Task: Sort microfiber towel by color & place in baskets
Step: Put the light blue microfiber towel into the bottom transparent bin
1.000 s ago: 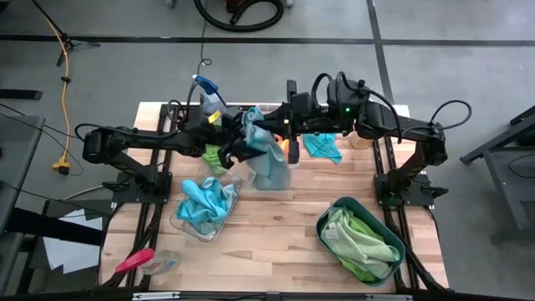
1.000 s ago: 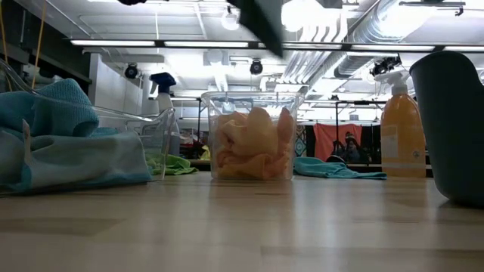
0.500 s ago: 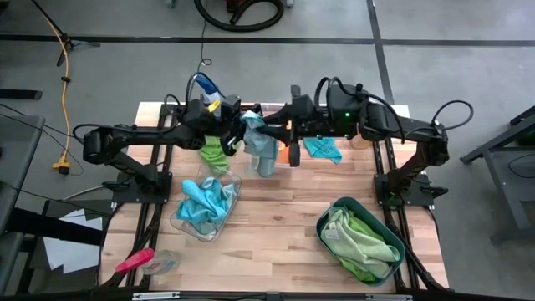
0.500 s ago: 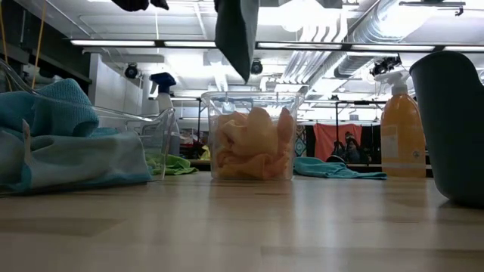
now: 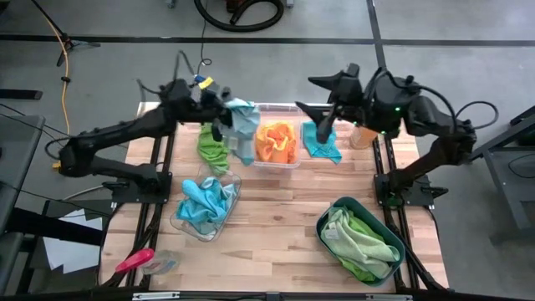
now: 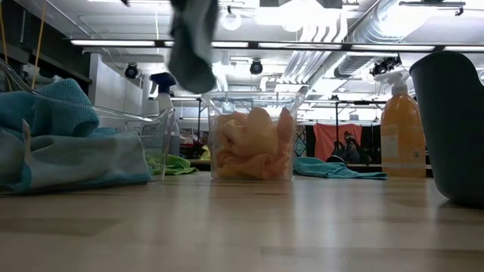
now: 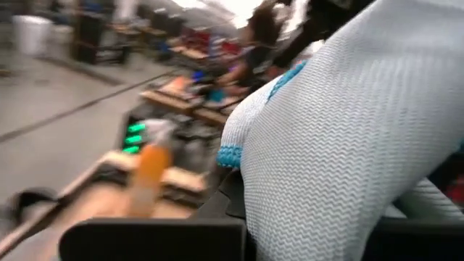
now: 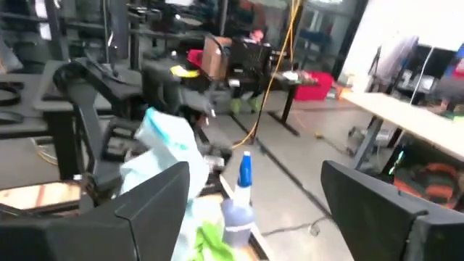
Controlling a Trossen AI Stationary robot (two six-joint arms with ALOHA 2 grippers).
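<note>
A light blue microfiber towel (image 5: 242, 127) hangs in the air just left of the clear tub (image 5: 276, 160), which holds orange towels. My left gripper (image 5: 222, 114) is shut on it; the low view shows the towel (image 6: 193, 41) dangling high above the table. My right gripper (image 5: 321, 95) stands open in the air at the tub's right, with nothing between its fingers (image 8: 152, 206). A green towel (image 5: 212, 149) and a blue towel (image 5: 321, 144) lie flat on the table. The clear dish (image 5: 180, 222) holds blue towels, and the teal basin (image 5: 328, 219) holds green ones. My left gripper holds the light blue towel by its upper part (image 5: 231, 111), with the fingers level and coming from the table's left. The cloth (image 7: 341, 145) bulges over the fingers and hides the place of contact. The towel hangs slack below, clear of table and tub.
A blue-headed spray bottle (image 5: 203, 83) stands at the far edge by my left arm, and an orange bottle (image 6: 401, 128) stands at the far right. A pink-handled tool (image 5: 134, 261) lies at the near left corner. Bare wood lies between dish and basin.
My left gripper has shut on the light blue towel and carried it from above the tub toward the table's left and far edge. My right gripper has let go of the towel, opened wide and drawn back toward the right. The towel now hangs from my left gripper alone.
</note>
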